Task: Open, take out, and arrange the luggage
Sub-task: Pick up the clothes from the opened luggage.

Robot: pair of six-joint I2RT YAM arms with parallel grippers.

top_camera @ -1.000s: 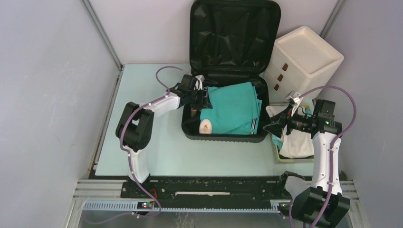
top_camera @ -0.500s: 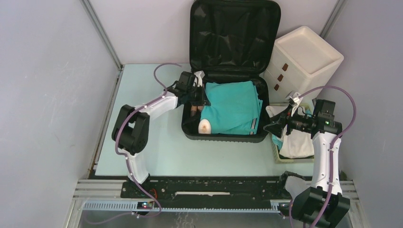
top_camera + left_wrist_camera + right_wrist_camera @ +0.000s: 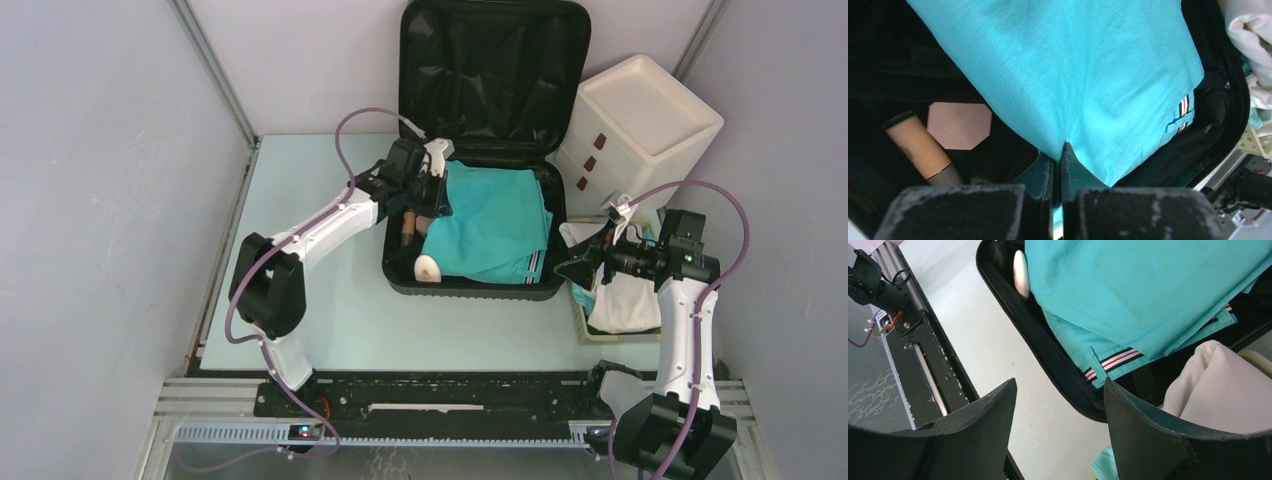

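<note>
The luggage (image 3: 470,288), a black suitcase, lies open on the table with its lid (image 3: 490,70) standing upright at the back. A folded teal garment (image 3: 495,225) fills most of its base. My left gripper (image 3: 432,195) is over the suitcase's left side, shut on the garment's left edge (image 3: 1088,75); in the left wrist view the cloth is pinched between the fingertips of the left gripper (image 3: 1058,152). My right gripper (image 3: 575,270) hangs open just right of the suitcase's front right corner. The right wrist view shows nothing between the jaws of the right gripper (image 3: 1060,385).
Inside the suitcase, left of the garment, lie a tan tube (image 3: 918,147), a pink octagonal compact (image 3: 959,125) and a white oval object (image 3: 430,268). A white three-drawer box (image 3: 640,120) stands at the back right. In front of it a pale yellow basket (image 3: 590,325) holds white cloth (image 3: 625,300).
My left gripper has shut on the teal garment's left edge and moved toward the back right, drawing the edge up and uncovering the tube. The right arm has not moved.
</note>
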